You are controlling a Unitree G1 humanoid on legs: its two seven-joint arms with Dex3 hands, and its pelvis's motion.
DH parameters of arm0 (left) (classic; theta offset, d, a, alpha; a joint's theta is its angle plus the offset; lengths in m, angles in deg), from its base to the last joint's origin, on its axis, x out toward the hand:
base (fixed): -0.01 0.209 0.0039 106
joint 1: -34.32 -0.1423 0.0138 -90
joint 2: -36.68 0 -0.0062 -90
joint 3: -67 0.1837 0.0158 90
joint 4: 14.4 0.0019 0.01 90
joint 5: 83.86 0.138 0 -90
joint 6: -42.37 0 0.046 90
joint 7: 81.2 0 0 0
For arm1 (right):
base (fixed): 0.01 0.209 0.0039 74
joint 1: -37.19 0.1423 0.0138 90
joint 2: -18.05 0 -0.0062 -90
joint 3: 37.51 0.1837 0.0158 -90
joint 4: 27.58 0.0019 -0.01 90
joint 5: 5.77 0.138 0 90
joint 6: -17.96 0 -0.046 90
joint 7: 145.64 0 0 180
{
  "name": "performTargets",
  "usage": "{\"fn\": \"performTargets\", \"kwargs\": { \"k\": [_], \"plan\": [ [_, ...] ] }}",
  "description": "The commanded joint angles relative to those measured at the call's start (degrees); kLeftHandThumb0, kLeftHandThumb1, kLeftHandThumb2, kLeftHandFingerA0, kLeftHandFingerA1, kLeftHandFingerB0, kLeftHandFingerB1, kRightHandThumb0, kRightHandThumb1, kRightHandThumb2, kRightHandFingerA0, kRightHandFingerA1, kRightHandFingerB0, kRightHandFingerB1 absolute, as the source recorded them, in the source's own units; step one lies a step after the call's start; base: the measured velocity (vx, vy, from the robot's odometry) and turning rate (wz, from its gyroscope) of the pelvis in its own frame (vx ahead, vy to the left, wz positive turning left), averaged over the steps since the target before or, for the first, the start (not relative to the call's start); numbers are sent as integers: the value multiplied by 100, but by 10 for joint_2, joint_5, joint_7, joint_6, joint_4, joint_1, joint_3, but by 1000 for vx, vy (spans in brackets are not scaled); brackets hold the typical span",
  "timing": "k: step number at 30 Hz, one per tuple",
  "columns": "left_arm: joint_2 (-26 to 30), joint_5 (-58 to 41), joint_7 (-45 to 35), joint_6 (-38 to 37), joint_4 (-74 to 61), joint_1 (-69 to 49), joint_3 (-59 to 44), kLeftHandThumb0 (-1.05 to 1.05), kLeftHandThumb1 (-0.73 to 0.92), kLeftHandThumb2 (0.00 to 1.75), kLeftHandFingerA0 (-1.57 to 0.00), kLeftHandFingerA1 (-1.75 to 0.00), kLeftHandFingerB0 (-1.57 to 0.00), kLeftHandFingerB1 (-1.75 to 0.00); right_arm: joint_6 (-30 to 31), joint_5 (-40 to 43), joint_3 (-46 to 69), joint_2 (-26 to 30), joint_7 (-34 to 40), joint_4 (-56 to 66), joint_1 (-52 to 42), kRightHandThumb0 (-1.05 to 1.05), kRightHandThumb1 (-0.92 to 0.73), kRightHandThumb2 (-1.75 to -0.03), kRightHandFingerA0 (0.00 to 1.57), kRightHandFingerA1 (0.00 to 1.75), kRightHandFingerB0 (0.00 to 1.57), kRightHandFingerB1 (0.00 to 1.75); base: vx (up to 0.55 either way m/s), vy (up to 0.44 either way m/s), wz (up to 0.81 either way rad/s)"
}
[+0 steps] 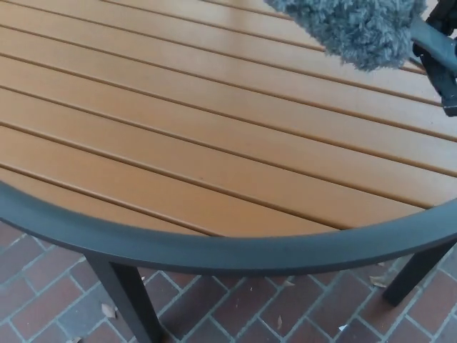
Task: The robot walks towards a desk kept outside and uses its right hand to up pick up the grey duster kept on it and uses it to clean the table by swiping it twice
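The fluffy grey duster (357, 25) shows only in part at the top right of the head view, over the far side of the slatted orange table (200, 143). Most of its head is cut off by the top edge. Its grey handle runs right into my black right hand (441, 61), which is shut on it at the picture's right edge. Whether the duster touches the slats I cannot tell. My left hand does not show.
The table has a dark grey metal rim (214, 246) curving along the near side, with dark legs (125, 300) (414, 275) below. Under it lies red brick paving (271, 307) with a few dry leaves.
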Motion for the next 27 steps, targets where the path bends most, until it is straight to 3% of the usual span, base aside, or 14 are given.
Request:
{"fn": "performTargets", "kwargs": {
  "k": [1, 2, 4, 9, 10, 11, 12, 15, 16, 17, 18, 23, 24, 27],
  "plan": [
    [2, -4, -1, 11, -3, -1, -6, -10, 65, 59, -74, -53, -67, -50, -96, -52, -14, 66, 73, -152, 48, -17, -53, -108, 87, 175, 71, 169, 0, 0, 0],
    [1, -6, -1, 15, -2, 0, -8, -11, 63, 58, -77, -52, -69, -50, -122, -86, -45, 83, 94, -188, 47, -16, -64, -90, 85, 175, 66, 165, 0, 0, 0],
    [0, -5, -2, 12, -2, 0, -7, -10, 66, 59, -76, -53, -69, -50, -140, -114, -73, 93, 120, -227, 50, -18, -68, -83, 87, 175, 68, 160, 0, 0, 0],
    [-1, -6, -7, 12, 2, 2, -9, -11, 66, 59, -75, -51, -68, -49, -154, -138, -111, 93, 174, -307, 64, -16, -64, -89, 85, 175, 70, 154, 0, 0, 0],
    [-2, -4, -5, 11, 2, 2, -7, -12, 64, 58, -77, -52, -69, -49, -134, -147, -119, 88, 190, -329, 70, -20, -71, -80, 85, 173, 73, 119, 0, 0, 0],
    [-2, -3, -5, 11, 2, 2, -7, -12, 64, 58, -77, -52, -69, -49, -130, -148, -122, 87, 195, -336, 73, -20, -71, -80, 85, 173, 73, 119, 0, 0, 0],
    [-2, -2, -3, 9, 1, 1, -5, -11, 64, 58, -76, -51, -68, -49, -127, -150, -124, 86, 201, -344, 75, -20, -72, -77, 86, 168, 79, 94, 0, 0, 0],
    [-3, 1, 0, 7, 1, 1, -3, -11, 64, 58, -76, -51, -68, -49, -132, -148, -130, 87, 214, -366, 82, -20, -72, -77, 86, 168, 79, 94, 0, 0, 0],
    [-1, 1, 0, 6, 0, 2, -3, -11, 66, 59, -74, -51, -68, -49, -138, -167, -152, 91, 219, -379, 75, -24, -69, -74, 86, 163, 81, 77, 0, 0, 0],
    [0, 2, 0, 6, -1, 2, -2, -11, 66, 59, -74, -51, -68, -49, -142, -182, -169, 94, 223, -389, 71, -24, -69, -74, 86, 163, 81, 77, 0, 0, 0],
    [1, 1, 0, 8, -3, 4, -2, -10, 66, 59, -74, -51, -67, -50, -153, -206, -198, 99, 226, -398, 60, -27, -72, -69, 88, 162, 83, 93, 0, 0, 0],
    [1, 0, 3, 13, 0, 10, -4, -11, 65, 58, -77, -51, -70, -49, -180, -246, -272, 100, 256, -428, 40, -28, -70, -72, 90, 161, 81, 107, 0, 0, 0],
    [1, 0, 0, 13, 3, 11, -4, -8, 64, 59, -77, -51, -70, -50, -172, -249, -281, 90, 263, -431, 34, -31, -77, -72, 90, 160, 80, 110, 0, 0, 0],
    [0, 2, -1, 13, 8, 13, -3, -9, 63, 58, -77, -51, -70, -49, -157, -252, -297, 74, 281, -441, 25, -30, -76, -74, 91, 162, 81, 116, 0, 0, 0]
  ]
}}
